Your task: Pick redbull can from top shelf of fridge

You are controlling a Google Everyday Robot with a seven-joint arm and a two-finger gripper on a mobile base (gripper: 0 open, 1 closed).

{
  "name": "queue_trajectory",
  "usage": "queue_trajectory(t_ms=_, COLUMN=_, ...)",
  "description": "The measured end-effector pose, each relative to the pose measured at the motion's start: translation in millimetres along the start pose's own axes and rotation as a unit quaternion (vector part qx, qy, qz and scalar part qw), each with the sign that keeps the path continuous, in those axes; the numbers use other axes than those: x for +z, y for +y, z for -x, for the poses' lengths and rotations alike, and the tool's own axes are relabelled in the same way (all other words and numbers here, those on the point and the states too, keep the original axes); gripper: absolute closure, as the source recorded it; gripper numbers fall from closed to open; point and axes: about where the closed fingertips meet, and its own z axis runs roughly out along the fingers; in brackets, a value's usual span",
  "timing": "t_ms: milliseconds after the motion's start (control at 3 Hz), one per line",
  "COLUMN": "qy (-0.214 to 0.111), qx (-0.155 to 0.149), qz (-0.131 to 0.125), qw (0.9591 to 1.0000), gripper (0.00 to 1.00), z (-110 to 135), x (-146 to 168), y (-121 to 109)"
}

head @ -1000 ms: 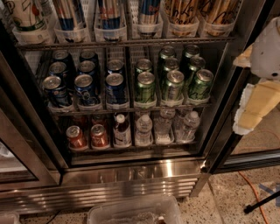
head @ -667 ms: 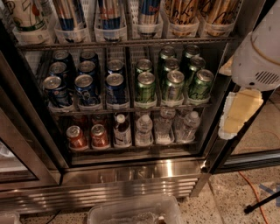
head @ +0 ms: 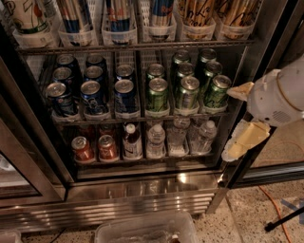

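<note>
Fridge (head: 142, 201), stock in plain view; all positions are given from the top shelf (head: 204, 45). On it at the far left is one white printed carton (head: 26, 16). Next along are three clear lane trays of slim blue-and-silver cans, their tops out of view. The redbull can (head: 162, 10) in the rightmost of these lanes is the likeliest target, being nearest the arm. At the shelf's right end stand brown-and-gold cans (head: 197, 12). On the rack beneath the shelf are dark-blue cans (head: 126, 95), then green cans (head: 187, 92). Well below and right of the shelf is the gripper (head: 231, 122), fingers spread wide and holding nothing. The step in hand, by judgement, is the approach. The gripper should rise to shelf level before entering, stay spread, travel straight along the chosen lane, and clear the tray lip and the green cans. Against the earlier views it has dropped and edged left toward the fridge, while the stock is unmoved.
</note>
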Motion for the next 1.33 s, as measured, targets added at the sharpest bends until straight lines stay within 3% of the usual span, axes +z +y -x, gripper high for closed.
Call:
queue_trajectory(t_ms=333, qy=-0.042, qx=0.005, qz=-0.043, qw=0.9982, gripper=0.0, z=-7, x=-17, y=-9)
queue_trajectory(t_ms=667, qy=-0.042, qx=0.005, qz=-0.043, qw=0.9982, gripper=0.0, z=-7, x=-17, y=-9)
queue_trajectory(t_ms=1000, qy=-0.093, qx=0.02, qz=-0.031, qw=0.9949, gripper=0.0, z=2, x=-14, y=-14)
queue_trajectory(t_ms=1333, qy=-0.198, qx=0.057, qz=-0.02, qw=0.9784, gripper=0.0, z=27, x=-11, y=-27)
